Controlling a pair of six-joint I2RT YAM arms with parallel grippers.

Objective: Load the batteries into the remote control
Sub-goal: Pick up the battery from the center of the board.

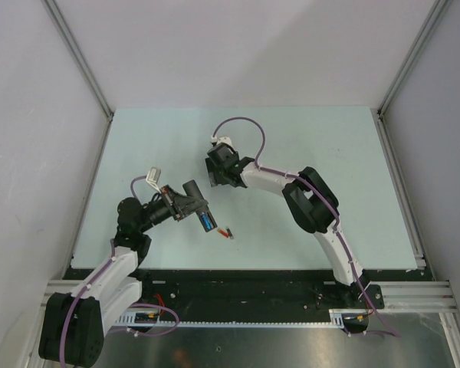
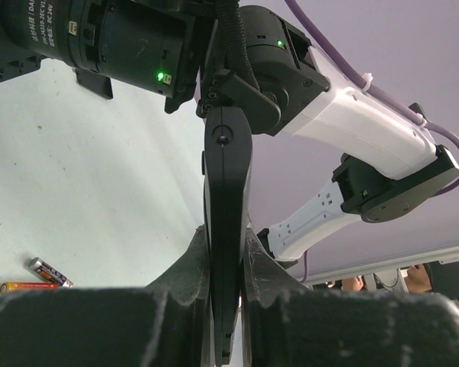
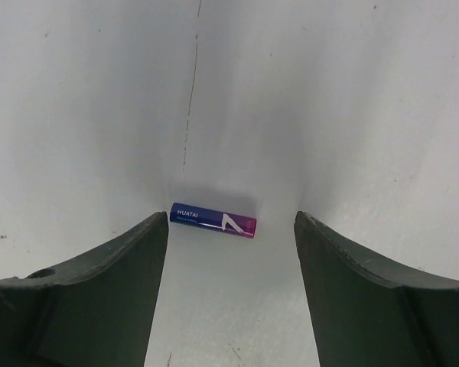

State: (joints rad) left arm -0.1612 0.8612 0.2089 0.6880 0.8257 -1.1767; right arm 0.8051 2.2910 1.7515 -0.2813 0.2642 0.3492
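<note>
Left gripper [image 2: 228, 264] clamps the remote [image 2: 228, 168]; right gripper [image 3: 229, 223] hangs wide open over a blue battery [image 3: 213, 219], mid-frame. Spare batteries [image 2: 50, 271] lie loose, lower left. Loading seems partly done.

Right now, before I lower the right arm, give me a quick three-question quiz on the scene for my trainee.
1. True or false: the left pincer is shut on the remote.
2. The blue battery below the right pincer is:
A) clamped between the fingers
B) lying flat on the table between open fingers
C) seated in the remote
3. In the left wrist view, how many batteries lie on the table beside the remote?

Key: 1 true; 2 B; 3 two.
</note>
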